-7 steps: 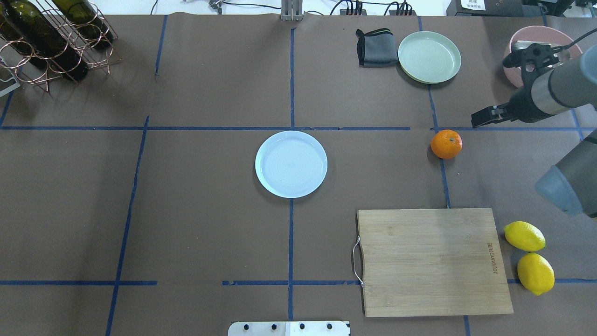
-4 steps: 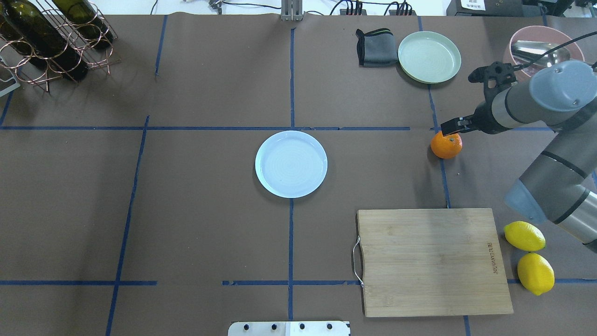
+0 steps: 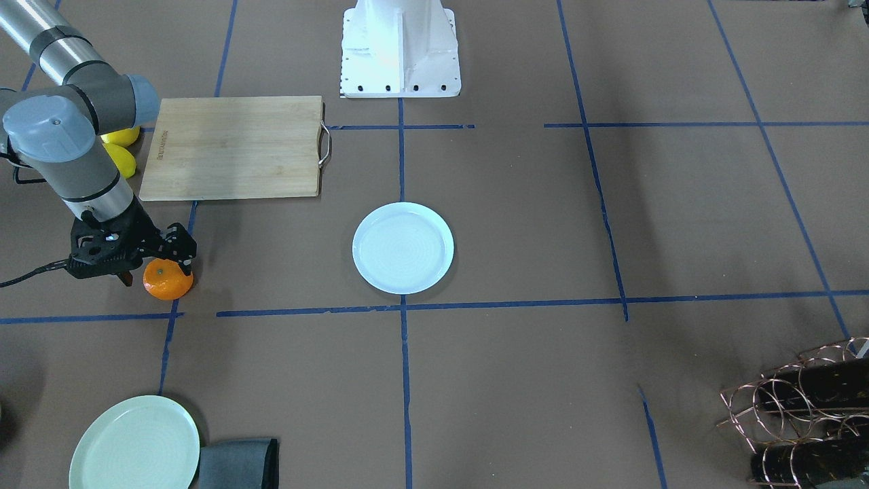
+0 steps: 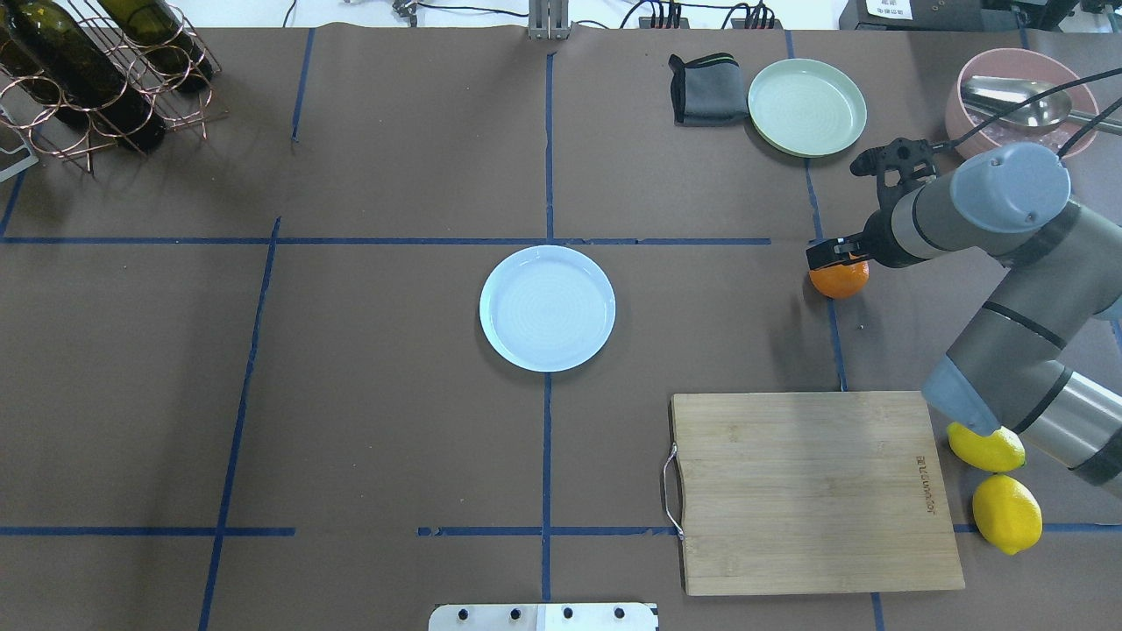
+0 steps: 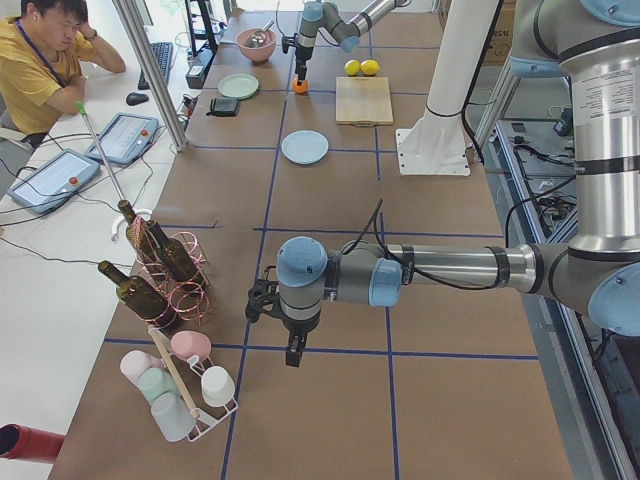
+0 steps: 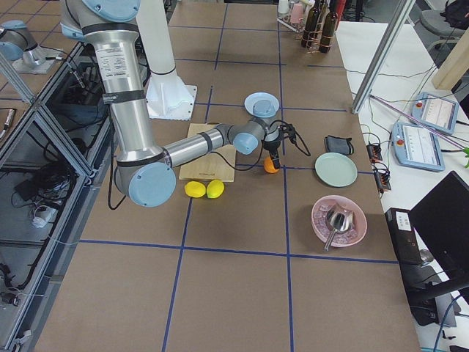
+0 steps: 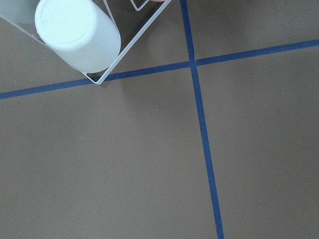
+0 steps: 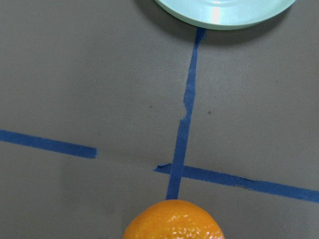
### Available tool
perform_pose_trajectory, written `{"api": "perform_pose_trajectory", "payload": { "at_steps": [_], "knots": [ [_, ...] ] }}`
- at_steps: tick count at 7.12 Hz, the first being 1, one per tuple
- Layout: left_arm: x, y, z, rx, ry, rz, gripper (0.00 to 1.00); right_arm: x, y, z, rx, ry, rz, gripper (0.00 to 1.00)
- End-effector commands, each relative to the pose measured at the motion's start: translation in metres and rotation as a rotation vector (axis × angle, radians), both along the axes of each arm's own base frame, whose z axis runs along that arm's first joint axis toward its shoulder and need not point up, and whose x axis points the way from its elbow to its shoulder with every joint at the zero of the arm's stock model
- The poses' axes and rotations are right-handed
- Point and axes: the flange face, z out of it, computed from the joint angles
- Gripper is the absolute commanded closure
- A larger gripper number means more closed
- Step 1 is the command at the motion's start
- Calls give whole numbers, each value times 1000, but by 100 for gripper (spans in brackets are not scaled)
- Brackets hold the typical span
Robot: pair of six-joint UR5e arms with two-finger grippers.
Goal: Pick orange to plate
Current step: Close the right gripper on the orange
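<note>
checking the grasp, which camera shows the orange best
The front-facing view: the orange shows nearly whole below the right gripper. Overhead, the gripper covers its top; the right wrist view crops it; side views show it tiny.

We are looking at a robotics lab. A wide tabletop covered in brown paper is marked into squares with blue tape lines, and two grey-and-silver jointed robot arms work from a white metal pedestal at its edge. Across the tabletop from that pedestal, a man in a yellow shirt sits at a white desk with grey touchscreen control pendants and trailing cables.
</note>
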Motion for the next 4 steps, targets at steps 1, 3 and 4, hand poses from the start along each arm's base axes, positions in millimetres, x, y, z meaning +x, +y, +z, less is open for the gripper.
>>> {"api": "perform_pose_trajectory", "payload": {
  "at_steps": [1, 3, 4],
  "knots": [
    [0, 0, 0, 1, 0, 0, 0, -13, 4, 12, -5, 27, -6, 0],
    [0, 0, 0, 0, 0, 1, 0, -27, 3, 11, -1, 38, -1, 0],
    [0, 1, 0, 0, 0, 1, 0, -31, 5, 12, 3, 43, -1, 16]
  ]
}}
